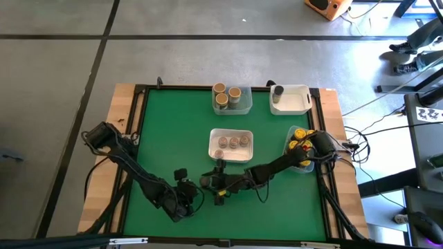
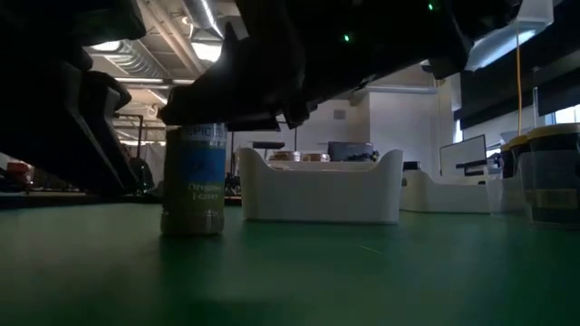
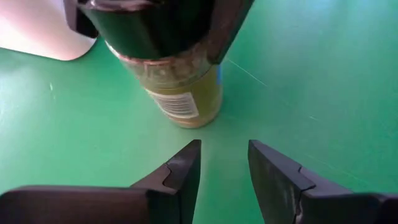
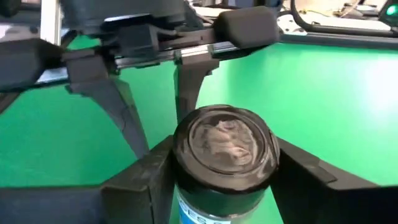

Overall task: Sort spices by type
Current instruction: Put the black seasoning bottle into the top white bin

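Note:
A small spice jar point(image 2: 193, 181) with a blue label and a dark lid point(image 4: 225, 144) stands upright near the table's near edge, between the two grippers. My right gripper point(image 4: 225, 155) reaches in from the right and is shut on the jar's top. My left gripper point(image 3: 224, 163) is open and sits just left of the jar point(image 3: 186, 93), pointing at it without touching. In the high view both grippers meet near the near edge, left gripper point(image 1: 190, 198) and right gripper point(image 1: 219, 187). My right gripper pinches the jar by its dark lid and neck point(image 4: 186, 163), one finger on each side. The fingers point(image 2: 263, 113) come in low from the table's right, nearly level. The jar is upright, and its base point(image 2: 192, 231) looks to rest on the green mat.
A white tray point(image 1: 231, 156) holding four tan-lidded jars sits mid-table. At the far edge are a clear tray point(image 1: 243, 107) with three tan-lidded jars and a white tray point(image 1: 299, 104) with one grey-lidded jar. A clear tray point(image 1: 304, 166) with yellow-lidded jars lies under the right arm.

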